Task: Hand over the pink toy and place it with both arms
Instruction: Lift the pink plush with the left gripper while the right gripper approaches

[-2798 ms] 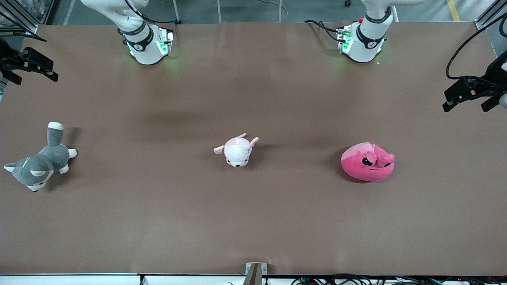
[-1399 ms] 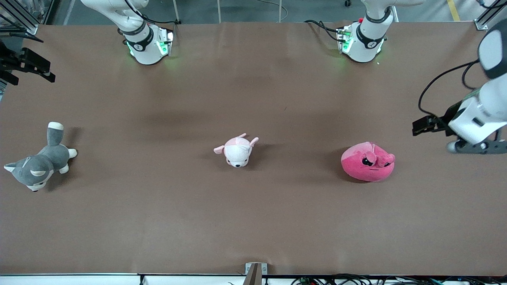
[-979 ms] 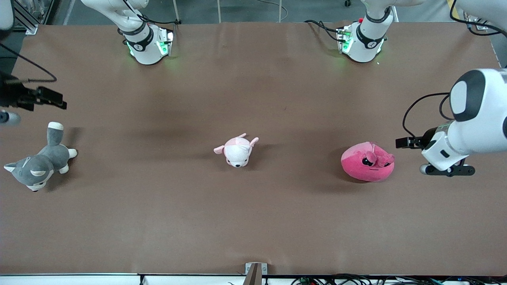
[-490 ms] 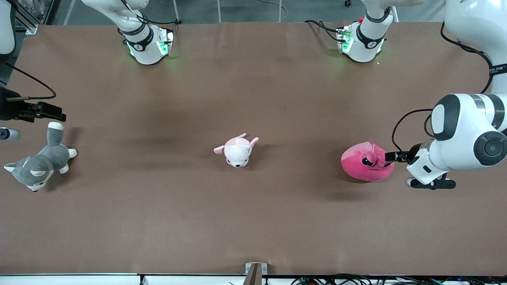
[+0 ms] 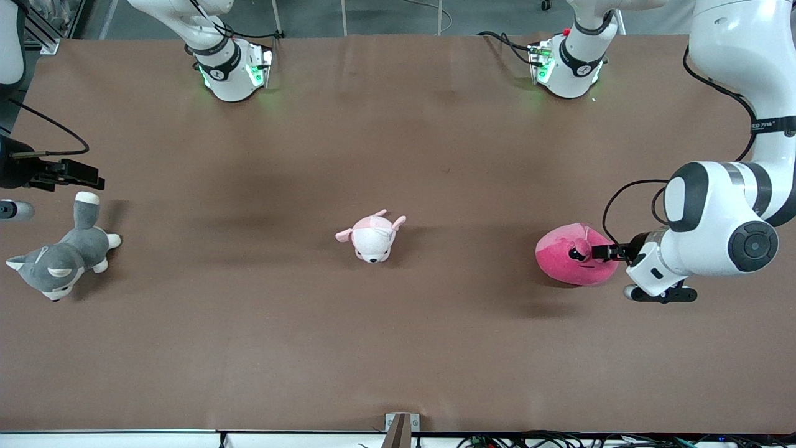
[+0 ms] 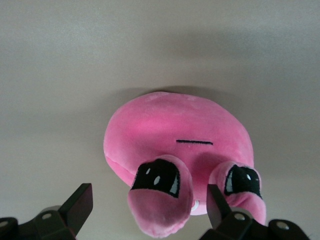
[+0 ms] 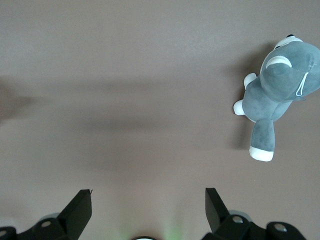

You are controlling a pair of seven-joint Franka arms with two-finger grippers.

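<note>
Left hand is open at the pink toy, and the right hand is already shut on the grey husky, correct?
Not quite. The right hand is open and holds nothing; the right wrist view shows the grey husky lying apart. The left hand is open at the pink toy.

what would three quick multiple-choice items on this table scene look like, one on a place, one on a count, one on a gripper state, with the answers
1. Which plush lies toward the left arm's end of the table?
A. the pink toy
B. the husky plush
C. the puppy plush

2. How many plush toys lie on the table?
A. two
B. three
C. four

3. How does the left gripper stand?
A. shut on the puppy
B. open over the pink toy
C. shut in the air

Answers: 1 A, it lies below the left arm; 2 B, husky, puppy and pink toy; 3 B, the left wrist view shows its fingers spread either side of one eye bump. The right gripper waits open near the husky.
</note>
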